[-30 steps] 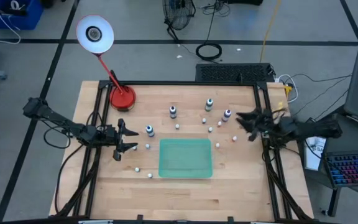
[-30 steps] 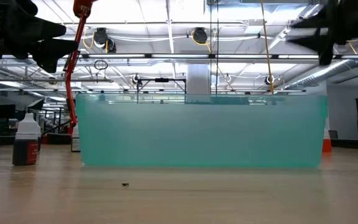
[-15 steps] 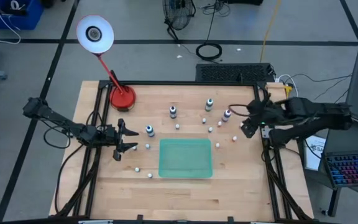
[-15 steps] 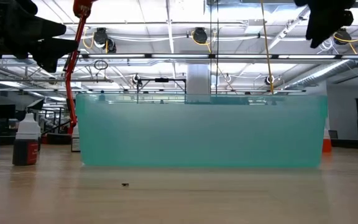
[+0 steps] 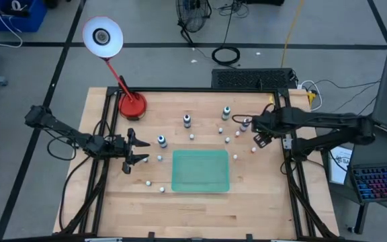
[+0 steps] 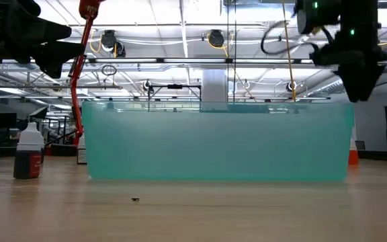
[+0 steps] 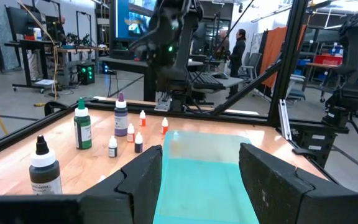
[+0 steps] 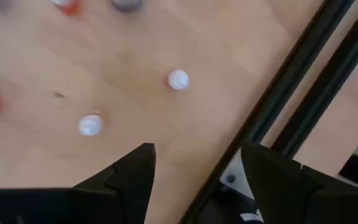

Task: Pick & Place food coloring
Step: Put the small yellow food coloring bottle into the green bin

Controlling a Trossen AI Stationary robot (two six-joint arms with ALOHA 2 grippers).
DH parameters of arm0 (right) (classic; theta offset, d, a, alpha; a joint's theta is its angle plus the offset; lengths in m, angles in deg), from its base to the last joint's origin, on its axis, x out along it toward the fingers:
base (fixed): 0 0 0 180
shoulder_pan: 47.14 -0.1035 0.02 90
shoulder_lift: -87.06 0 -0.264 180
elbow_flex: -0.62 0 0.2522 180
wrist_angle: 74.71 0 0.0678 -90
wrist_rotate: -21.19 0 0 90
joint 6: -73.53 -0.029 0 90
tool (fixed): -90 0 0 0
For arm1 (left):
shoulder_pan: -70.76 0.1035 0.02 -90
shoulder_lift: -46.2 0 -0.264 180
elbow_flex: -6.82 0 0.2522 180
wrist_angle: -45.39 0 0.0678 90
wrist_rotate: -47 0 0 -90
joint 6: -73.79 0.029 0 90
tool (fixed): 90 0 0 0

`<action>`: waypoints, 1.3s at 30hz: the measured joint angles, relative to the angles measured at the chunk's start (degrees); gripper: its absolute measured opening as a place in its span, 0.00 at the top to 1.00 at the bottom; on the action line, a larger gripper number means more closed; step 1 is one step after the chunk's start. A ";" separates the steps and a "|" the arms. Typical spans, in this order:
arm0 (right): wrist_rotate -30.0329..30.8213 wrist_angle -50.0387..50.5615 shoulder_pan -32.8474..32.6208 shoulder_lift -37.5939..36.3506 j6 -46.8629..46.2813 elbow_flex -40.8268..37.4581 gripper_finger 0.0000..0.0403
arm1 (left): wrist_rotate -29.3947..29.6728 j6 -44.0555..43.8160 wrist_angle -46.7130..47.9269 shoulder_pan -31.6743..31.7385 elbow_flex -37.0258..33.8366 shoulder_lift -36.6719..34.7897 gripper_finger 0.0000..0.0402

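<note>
Tray [image 5: 201, 171] sits mid-table w/ bare wood open along its near side and at its near-right corner. Behind it, bottles [image 5: 187, 121] stand scattered and apart, gaps between them narrow; lamp base [image 5: 132, 105] blocks far-left corner. Right gripper [image 5: 261, 138], fingers spread, hangs over the far-right bottles beside the frame rail [image 5: 285, 134].

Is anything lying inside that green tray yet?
No. From above, the green tray shows only its bare floor, and the little bottles all stand on the table around it.
</note>
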 joint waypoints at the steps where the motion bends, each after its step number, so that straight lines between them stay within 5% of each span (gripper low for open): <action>1: -0.57 -1.66 0.76 -0.18 0.05 -1.59 0.44 | 0.00 0.00 0.00 0.02 0.00 0.00 0.47; 11: -3.30 -17.20 4.90 -0.46 0.70 -11.92 0.45 | -0.04 0.00 0.00 0.02 0.00 0.00 0.47; 39: 1.63 -34.21 6.37 -0.46 -1.38 -22.41 0.48 | -0.07 -0.01 0.00 0.02 0.00 0.00 0.47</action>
